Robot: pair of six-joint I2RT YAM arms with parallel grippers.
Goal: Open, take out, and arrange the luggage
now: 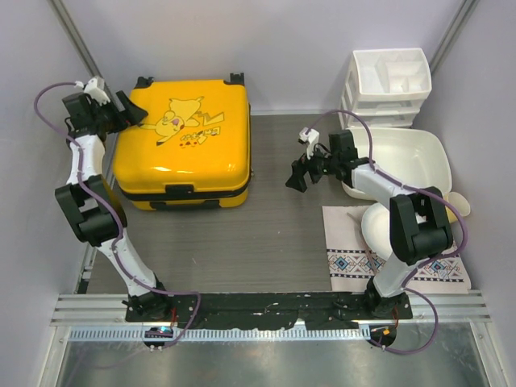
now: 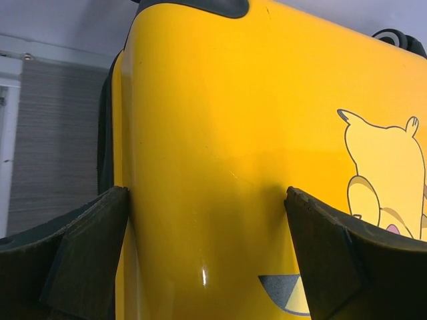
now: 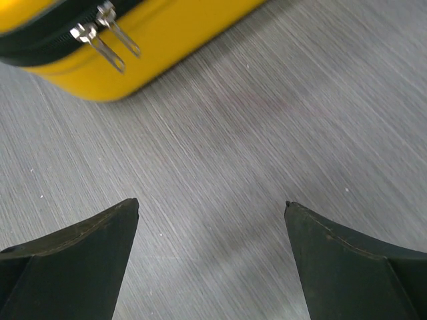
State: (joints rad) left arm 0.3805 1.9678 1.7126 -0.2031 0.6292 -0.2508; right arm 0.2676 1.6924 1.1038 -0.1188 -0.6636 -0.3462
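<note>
The closed luggage (image 1: 184, 137) lies flat at the far left of the tabletop (image 1: 282, 242). The left jaws spread wide over its far left corner. The right jaws stand wide above the tabletop to its right.

Suitcase (image 1: 181, 137): one, 10 o'clock.
Wheels (image 1: 235, 78): two, suitcase far edge.
Zipper pulls (image 3: 107, 37): two.
Grippers: two, left gripper (image 1: 134, 111) and right gripper (image 1: 297, 175).
Drawer organizer (image 1: 387, 89): one, 1 o'clock.
Basin (image 1: 419, 157): one, 2 o'clock.
Patterned cloth (image 1: 355, 262): one, 4 o'clock.
</note>
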